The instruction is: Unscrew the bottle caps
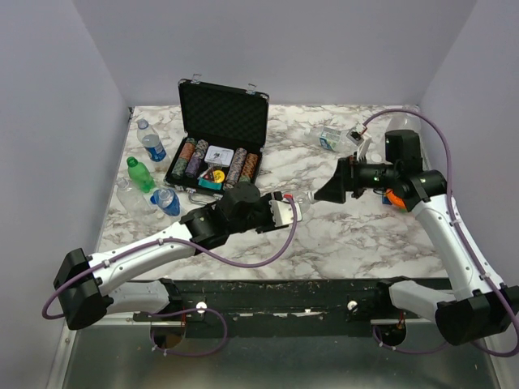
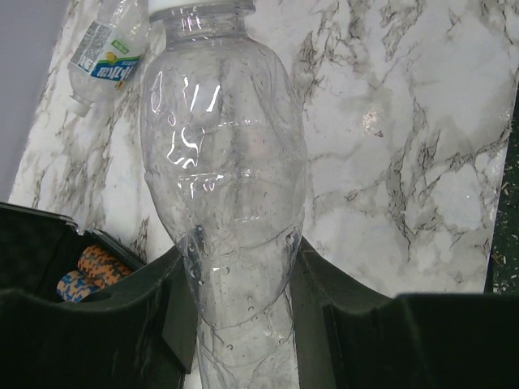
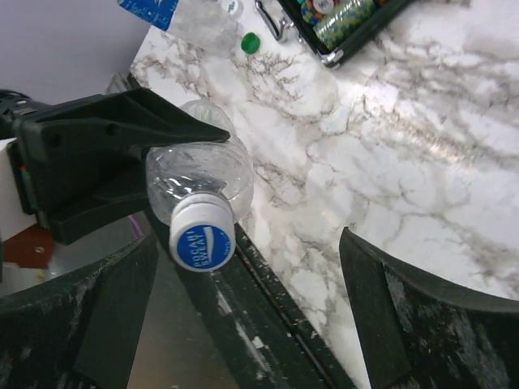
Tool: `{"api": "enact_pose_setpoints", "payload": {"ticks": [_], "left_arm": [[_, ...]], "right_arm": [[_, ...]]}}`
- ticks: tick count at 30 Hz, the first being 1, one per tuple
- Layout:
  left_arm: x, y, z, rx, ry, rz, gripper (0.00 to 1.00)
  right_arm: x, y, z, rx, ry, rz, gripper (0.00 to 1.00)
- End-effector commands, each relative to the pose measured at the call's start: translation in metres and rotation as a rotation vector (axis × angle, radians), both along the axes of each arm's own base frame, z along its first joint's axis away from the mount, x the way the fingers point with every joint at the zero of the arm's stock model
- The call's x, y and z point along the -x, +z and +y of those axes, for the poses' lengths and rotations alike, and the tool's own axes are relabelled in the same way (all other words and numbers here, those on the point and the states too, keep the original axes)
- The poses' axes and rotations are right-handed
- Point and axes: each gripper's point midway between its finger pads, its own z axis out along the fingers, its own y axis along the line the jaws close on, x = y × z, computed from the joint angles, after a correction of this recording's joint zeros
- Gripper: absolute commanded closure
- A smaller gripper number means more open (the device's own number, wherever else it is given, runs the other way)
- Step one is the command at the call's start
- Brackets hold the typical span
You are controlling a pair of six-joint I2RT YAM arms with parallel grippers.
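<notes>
Over table (image 1: 349, 235), left jaws pinch clear bottle (image 2: 223, 203); right jaws spread near cap (image 3: 203, 237).

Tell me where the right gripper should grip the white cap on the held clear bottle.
Grip the white round plastic cap by its side wall, coming head-on along the axis of the clear plastic bottle: the left gripper holds it sideways, cap facing the open right gripper.

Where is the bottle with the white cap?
In the top view the bottle hangs over the middle of the table, just right of the case. The left gripper holds it, its cap facing the open right gripper.
</notes>
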Motion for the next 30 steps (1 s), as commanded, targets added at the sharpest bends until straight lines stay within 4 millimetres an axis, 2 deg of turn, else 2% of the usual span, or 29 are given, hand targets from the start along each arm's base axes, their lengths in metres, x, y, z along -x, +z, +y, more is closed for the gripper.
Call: {"api": "enact_pose_setpoints", "payload": {"ticks": [1, 7, 11, 15, 16, 19, 21, 22, 25, 28, 30], "left_arm": [[-0.007, 0.013, 0.001, 0.039, 0.035, -0.047, 1.0], [-0.007, 0.012, 0.0, 0.035, 0.033, -0.044, 1.0], [-0.007, 0.011, 0.0, 0.034, 0.033, -0.043, 1.0], [-0.007, 0.009, 0.001, 0.027, 0.036, -0.04, 1.0], [-0.007, 0.009, 0.0, 0.028, 0.036, -0.041, 1.0], [-0.007, 0.009, 0.001, 0.027, 0.036, -0.04, 1.0], [-0.006, 0.01, 0.001, 0.028, 0.033, -0.041, 1.0], [-0.006, 0.009, 0.001, 0.024, 0.032, -0.04, 1.0], [-0.002, 0.009, 0.002, 0.028, 0.007, -0.037, 1.0], [0.014, 0.008, -0.004, 0.039, -0.085, -0.009, 1.0], [0.03, 0.006, -0.007, 0.038, -0.172, 0.026, 1.0]], "right_arm": [[-0.003, -0.007, 0.007, -0.066, -0.055, 0.13, 0.02], [0.003, -0.01, 0.016, -0.082, -0.002, 0.152, 0.08], [0.003, -0.012, 0.018, -0.082, 0.01, 0.158, 0.2], [0.005, -0.011, 0.022, -0.082, 0.049, 0.14, 0.39], [0.005, -0.01, 0.022, -0.079, 0.049, 0.133, 0.4], [0.008, -0.009, 0.022, -0.074, 0.081, 0.095, 0.59], [0.01, -0.009, 0.022, -0.067, 0.097, 0.069, 0.66], [0.013, -0.007, 0.022, -0.07, 0.127, 0.044, 0.71], [0.029, 0.001, 0.024, -0.091, 0.27, -0.051, 0.77], [0.058, 0.013, 0.024, -0.134, 0.505, -0.224, 0.8], [0.068, 0.022, 0.023, -0.147, 0.603, -0.339, 0.8]]}}
